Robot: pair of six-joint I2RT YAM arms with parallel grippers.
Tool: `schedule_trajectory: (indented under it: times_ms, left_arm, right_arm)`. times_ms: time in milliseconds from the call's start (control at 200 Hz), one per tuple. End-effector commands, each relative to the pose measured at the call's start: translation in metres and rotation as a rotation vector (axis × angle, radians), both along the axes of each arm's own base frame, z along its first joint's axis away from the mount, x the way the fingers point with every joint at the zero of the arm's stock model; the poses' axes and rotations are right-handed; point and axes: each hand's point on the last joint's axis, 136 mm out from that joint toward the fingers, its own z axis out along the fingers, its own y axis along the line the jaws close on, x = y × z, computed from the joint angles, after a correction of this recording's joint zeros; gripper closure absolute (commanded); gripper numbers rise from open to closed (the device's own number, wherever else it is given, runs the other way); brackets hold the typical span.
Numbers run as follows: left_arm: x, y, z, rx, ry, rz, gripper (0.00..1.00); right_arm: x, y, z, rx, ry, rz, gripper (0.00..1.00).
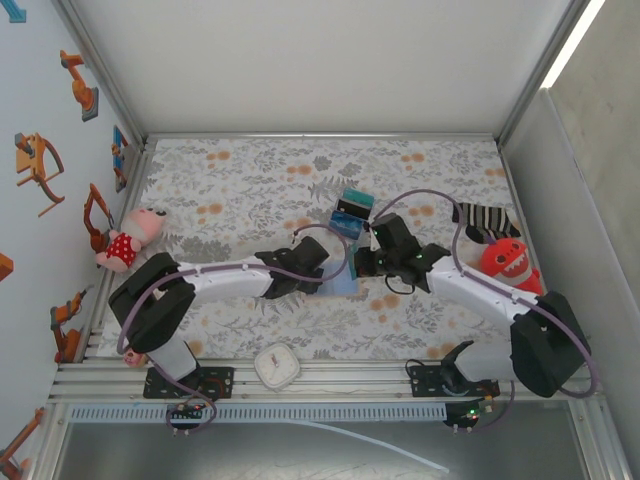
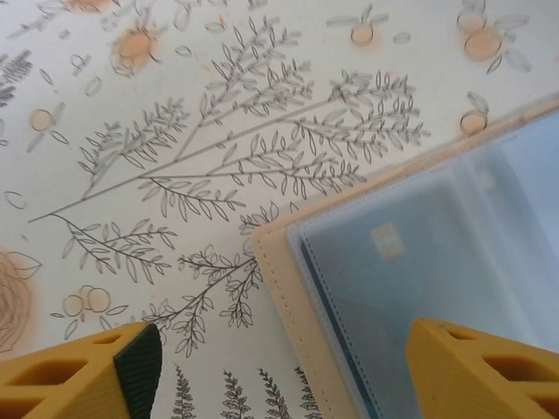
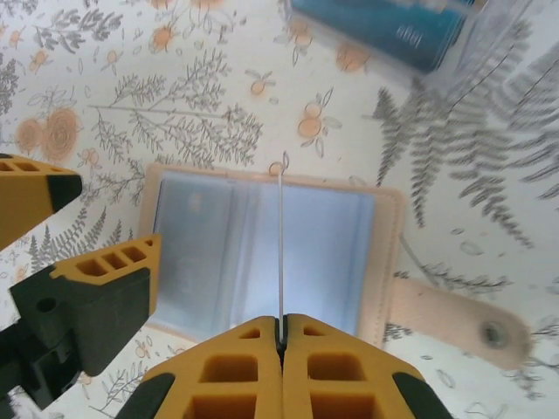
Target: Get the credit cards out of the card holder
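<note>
Right claw [image 3: 281, 336] pinches an unidentifiable edge-on sheet [image 3: 280, 236] over the card holder [image 3: 218, 249]; left claw [image 2: 279, 371] gapes wide.

left gripper [image 2: 279, 349]: fingers wide apart, pointing down | right gripper [image 3: 281, 325]: pinched closed, pointing down

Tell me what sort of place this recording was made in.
Most likely a lab robot cell, not a home: white panel walls in an aluminium frame, cartoon robot stickers on the left wall, and a floral cloth staged with plush toys.
</note>
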Motion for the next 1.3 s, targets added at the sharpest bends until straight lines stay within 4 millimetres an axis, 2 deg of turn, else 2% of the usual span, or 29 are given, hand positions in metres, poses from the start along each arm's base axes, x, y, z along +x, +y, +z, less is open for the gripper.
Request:
schedule_trajectory:
  times_ms: [0, 90, 125, 295, 411, 561, 711, 917, 1082, 1297]
  left_arm:
    - [0.007, 0.005, 0.021, -0.041, -0.047, 0.044, 0.13]
    - [0.011, 0.006, 0.028, -0.077, -0.059, 0.074, 0.00]
    - [0.012, 0.008, 0.030, -0.088, -0.064, 0.088, 0.03]
    - [0.020, 0.021, 0.048, -0.148, -0.117, 0.178, 0.03]
    - [0.024, 0.036, 0.060, -0.179, -0.165, 0.242, 0.03]
    - [0.028, 0.052, 0.069, -0.232, -0.193, 0.294, 0.03]
    - [0.029, 0.071, 0.074, -0.263, -0.211, 0.343, 0.03]
    - [0.030, 0.089, 0.086, -0.296, -0.262, 0.389, 0.03]
    - [0.030, 0.100, 0.098, -0.306, -0.304, 0.412, 0.03]
    - [0.026, 0.113, 0.103, -0.306, -0.326, 0.437, 0.03]
  right_arm:
    - [0.014, -0.017, 0.022, -0.105, -0.112, 0.010, 1.00]
    - [0.024, -0.021, 0.039, -0.128, -0.186, 0.014, 1.00]
    - [0.029, -0.023, 0.045, -0.140, -0.214, 0.015, 1.00]
    - [0.057, -0.036, 0.073, -0.176, -0.279, 0.006, 1.00]
    - [0.078, -0.043, 0.078, -0.200, -0.255, 0.009, 1.00]
    - [0.094, -0.024, 0.088, -0.227, -0.423, 0.187, 1.00]
    - [0.109, -0.019, 0.098, -0.276, -0.495, 0.257, 1.00]
    - [0.128, -0.003, 0.093, -0.326, -0.532, 0.417, 1.00]
    - [0.146, -0.001, 0.083, -0.385, -0.565, 0.520, 1.00]
    - [0.166, 0.000, 0.071, -0.453, -0.581, 0.635, 1.00]
